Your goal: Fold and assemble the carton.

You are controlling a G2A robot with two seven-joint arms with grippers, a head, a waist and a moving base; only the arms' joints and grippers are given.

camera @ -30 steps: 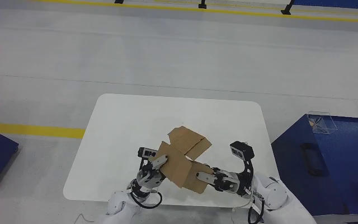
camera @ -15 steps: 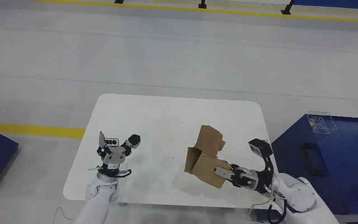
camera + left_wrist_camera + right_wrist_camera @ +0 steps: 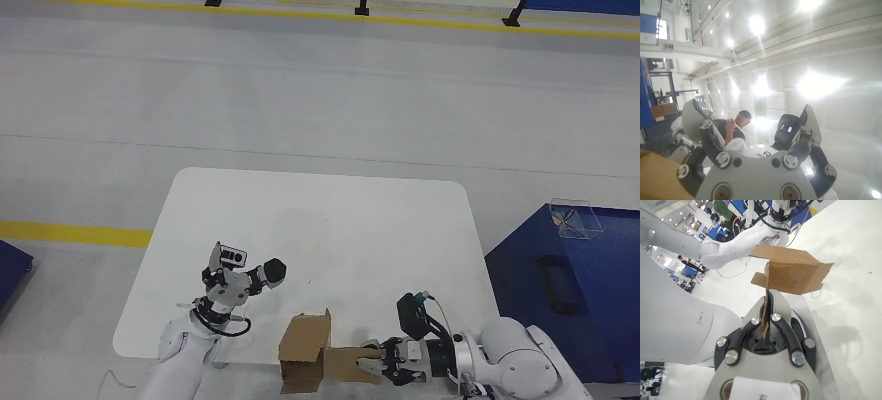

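A brown cardboard carton (image 3: 305, 350), partly folded with loose flaps, hangs at the front edge of the white table (image 3: 300, 210). My right gripper (image 3: 375, 362) is shut on one of its flaps from the right side. In the right wrist view the flap's edge runs between the fingers of the right gripper (image 3: 767, 298), and the carton (image 3: 791, 275) stands out beyond them. My left gripper (image 3: 250, 275) is open over the front left of the table, apart from the carton and tilted upward. The left wrist view has the left gripper (image 3: 749, 117) empty, with a carton corner (image 3: 655, 170) beside it.
A blue cabinet (image 3: 560, 290) stands right of the table with a clear plastic holder (image 3: 575, 215) on top. The back and middle of the table are bare white surface. My left arm (image 3: 734, 247) lies beyond the carton in the right wrist view.
The left gripper let go of the carton and swung out left, then came partway back. The right gripper carried the carton right, then back left to the front edge.
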